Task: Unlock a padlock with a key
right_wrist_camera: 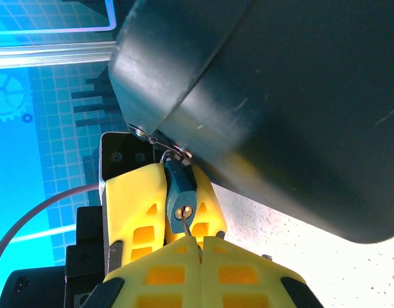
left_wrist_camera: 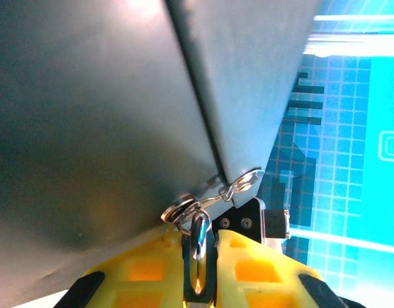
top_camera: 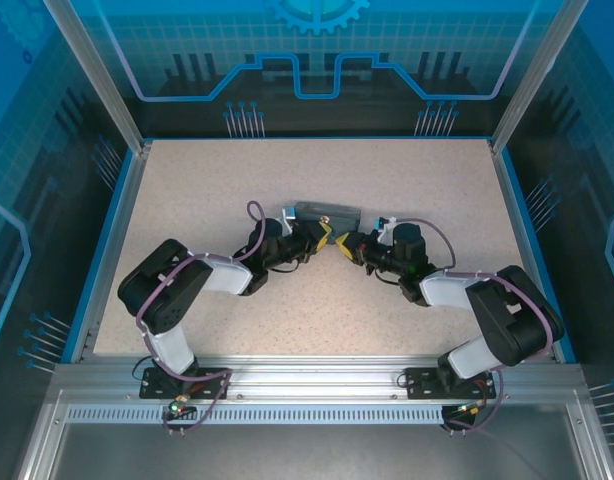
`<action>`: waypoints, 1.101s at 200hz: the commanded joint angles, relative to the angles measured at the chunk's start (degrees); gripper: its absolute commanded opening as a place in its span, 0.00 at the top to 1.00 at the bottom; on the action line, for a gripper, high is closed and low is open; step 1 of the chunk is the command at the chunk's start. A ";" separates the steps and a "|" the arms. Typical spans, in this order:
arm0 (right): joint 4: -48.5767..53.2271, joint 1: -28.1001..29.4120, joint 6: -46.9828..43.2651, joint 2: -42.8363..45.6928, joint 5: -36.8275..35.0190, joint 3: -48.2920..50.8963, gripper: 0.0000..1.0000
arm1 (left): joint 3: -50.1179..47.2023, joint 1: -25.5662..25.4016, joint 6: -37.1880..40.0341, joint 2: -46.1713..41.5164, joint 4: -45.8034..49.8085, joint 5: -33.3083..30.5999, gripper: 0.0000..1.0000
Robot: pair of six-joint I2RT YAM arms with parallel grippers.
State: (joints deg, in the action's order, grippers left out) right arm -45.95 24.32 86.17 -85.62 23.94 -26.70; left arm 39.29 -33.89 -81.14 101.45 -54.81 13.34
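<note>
Spotted a tiny bluish-grey padlock (right_wrist_camera: 176,186) squeezed between the yellow fingers (right_wrist_camera: 136,199) of the left gripper (top_camera: 325,238), tucked just beside the dark box (right_wrist_camera: 280,96). Had its keyhole end aimed at the right gripper (right_wrist_camera: 200,242), with a thin silver key (right_wrist_camera: 188,226) pinched there, tip right at the keyhole. Had its shiny thin shackle (left_wrist_camera: 198,231) hooked among wire rings (left_wrist_camera: 184,208).

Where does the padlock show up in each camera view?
Top external: too small to pick out; look where the left end effector and right end effector meet, below the box.
Left wrist: padlock bottom centre, shackle between yellow fingers.
Right wrist: padlock centre-left, between yellow fingers, key in its keyhole.
Shared landmark: the grey box.
</note>
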 commanded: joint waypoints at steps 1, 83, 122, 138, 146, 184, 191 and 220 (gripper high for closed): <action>-1.66 -0.56 0.29 -1.02 -1.54 -1.02 1.00 | 1.93 -1.07 -0.68 0.53 -4.37 1.07 1.00; -2.74 -1.73 1.02 -1.26 -1.28 -1.95 1.00 | 1.95 -1.55 -0.34 1.08 -4.25 1.04 1.00; -1.95 -1.82 0.76 -0.50 -1.09 -2.30 1.00 | 2.20 -1.73 -0.42 1.58 -4.34 1.01 1.00; -1.94 -1.82 0.75 -0.35 -0.99 -2.40 1.00 | 2.44 -1.83 -0.36 1.80 -4.46 1.00 1.00; -1.85 -1.73 0.75 -0.29 -0.92 -2.46 1.00 | 2.43 -1.88 -0.46 1.96 -4.48 0.99 1.00; -0.88 -1.18 0.29 0.20 -1.10 -3.01 1.00 | 2.50 -2.09 -0.42 2.19 -4.58 0.72 1.00; -0.89 -1.05 0.31 0.13 -1.09 -3.05 1.00 | 2.53 -2.23 -0.50 2.26 -4.61 0.79 1.00; -1.07 -0.51 0.37 0.02 -1.21 -3.34 1.00 | 2.43 -2.23 -0.43 2.60 -4.79 0.64 1.00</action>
State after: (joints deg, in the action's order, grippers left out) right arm -45.36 23.24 86.61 -86.63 23.09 -27.75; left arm 40.23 -34.41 -81.14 103.20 -56.07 11.77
